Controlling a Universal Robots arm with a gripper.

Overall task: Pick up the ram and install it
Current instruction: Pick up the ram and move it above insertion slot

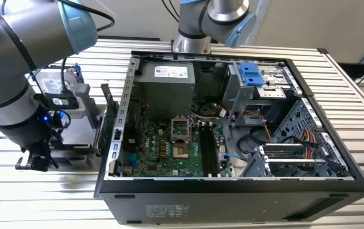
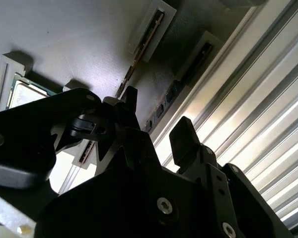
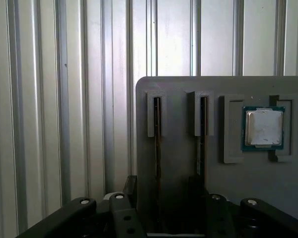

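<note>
Two ram sticks stand on edge in slots of a grey holder plate (image 3: 179, 208); in the first wrist view they are the ram (image 3: 157, 144) and a second stick (image 3: 201, 139). In the second wrist view the ram (image 2: 141, 49) runs toward my fingers. My gripper (image 3: 164, 196) (image 2: 156, 111) hangs open just above the plate, with the ram's near end in line with the gap between the fingertips (image 2: 184, 131). In the exterior view my gripper (image 1: 36, 160) is at the left, outside the open computer case (image 1: 233, 191). The motherboard's dark memory slots (image 1: 208, 150) lie inside the case.
A square processor chip (image 3: 263, 128) sits in the same holder plate. A green expansion card (image 1: 105, 119) stands upright between holder and case, with a silver hard drive (image 1: 57, 83) behind. A second arm's base (image 1: 194, 28) stands at the far side. The table is ribbed metal (image 1: 42, 200).
</note>
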